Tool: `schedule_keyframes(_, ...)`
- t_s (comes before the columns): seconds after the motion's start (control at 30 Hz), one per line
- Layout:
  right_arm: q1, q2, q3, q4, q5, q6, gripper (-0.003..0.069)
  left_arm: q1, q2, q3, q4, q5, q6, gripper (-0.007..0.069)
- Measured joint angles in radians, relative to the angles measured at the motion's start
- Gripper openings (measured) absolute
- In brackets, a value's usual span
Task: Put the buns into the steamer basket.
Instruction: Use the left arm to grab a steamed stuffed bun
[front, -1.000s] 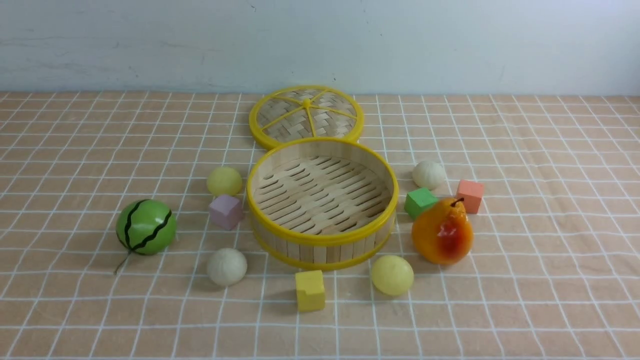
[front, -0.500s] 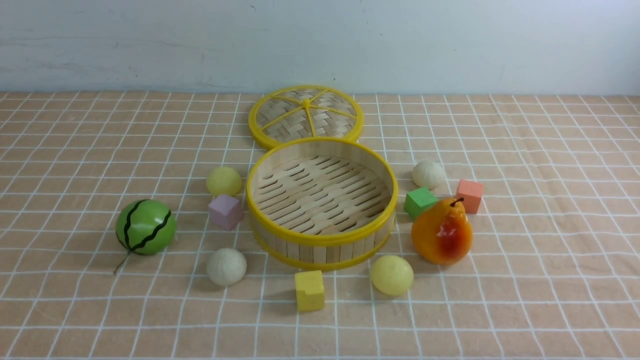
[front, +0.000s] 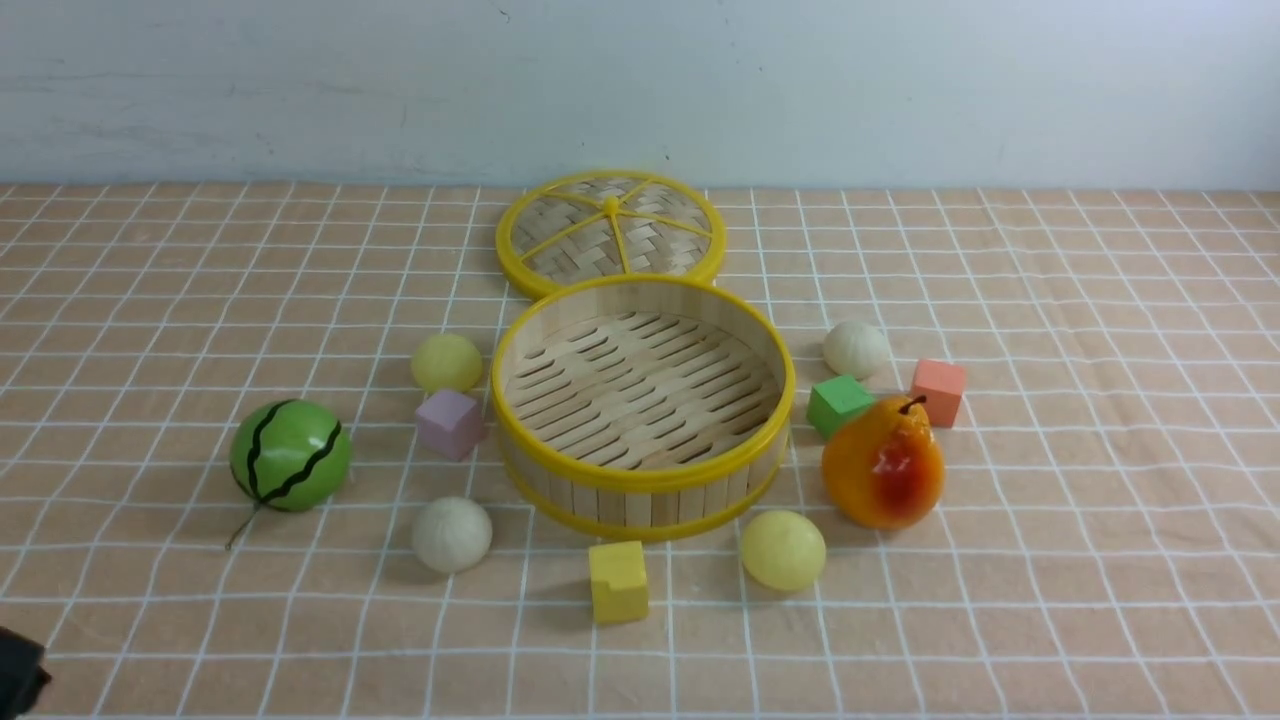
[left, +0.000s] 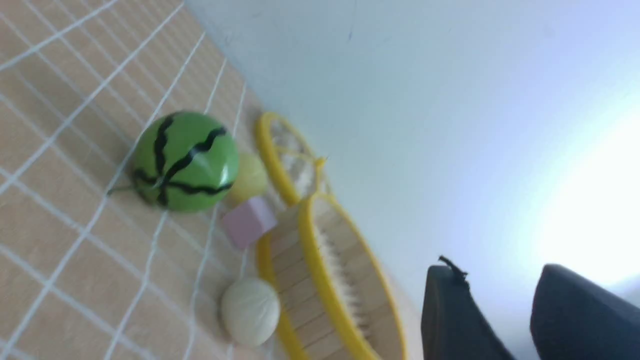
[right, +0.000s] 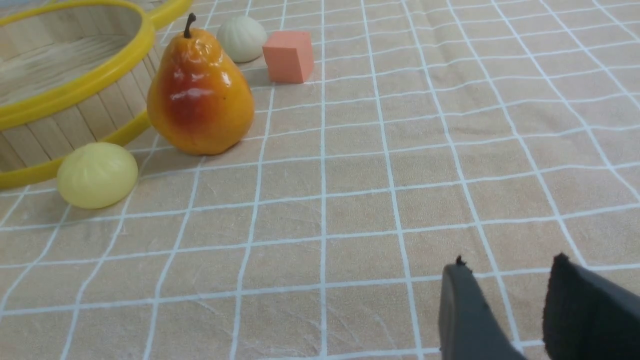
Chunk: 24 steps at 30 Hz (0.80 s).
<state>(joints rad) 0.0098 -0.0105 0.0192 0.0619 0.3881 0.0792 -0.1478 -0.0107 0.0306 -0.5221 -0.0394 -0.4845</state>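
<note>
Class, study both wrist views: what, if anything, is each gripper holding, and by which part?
Nothing is held. The left gripper and the right gripper both show their fingers apart with nothing between them.

Left tool (left: 499, 272) and right tool (right: 510, 264) — matte charcoal fingers (right: 465, 310), rounded, slightly frayed tips.
</note>
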Motion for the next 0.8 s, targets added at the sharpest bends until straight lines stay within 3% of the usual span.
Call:
schedule_keyframes(0.07,0.0,0.0,0.0,0.0,0.0,0.0,0.0239,-0.001,0.0,-0.003,-0.024,-0.033,0.0,0.0234)
schedule_keyframes(0.2,0.0,0.0,0.0,0.0,0.0,0.0,0.0239,-0.014,0.012,-0.126,-0.013,0.129,0.04,0.016)
schedule_keyframes(0.33,0.0,0.0,0.0,0.0,0.0,0.0,0.0239,-0.018,0.214,-0.387,0.112,0.509,0.131,0.0017)
schedule_keyframes(0.5,0.0,0.0,0.0,0.0,0.0,0.0,0.0239,-0.018,0.559,-0.641,0.273,0.903,0.201,-0.0013)
schedule_keyframes(0.7,0.0,0.0,0.0,0.0,0.0,0.0,0.0239,-0.026,0.962,-0.812,0.332,0.927,0.302,-0.0013)
schedule_keyframes(0.8,0.0,0.0,0.0,0.0,0.0,0.0,0.0241,-0.132,1.179,-0.93,0.334,0.9,0.358,-0.0013)
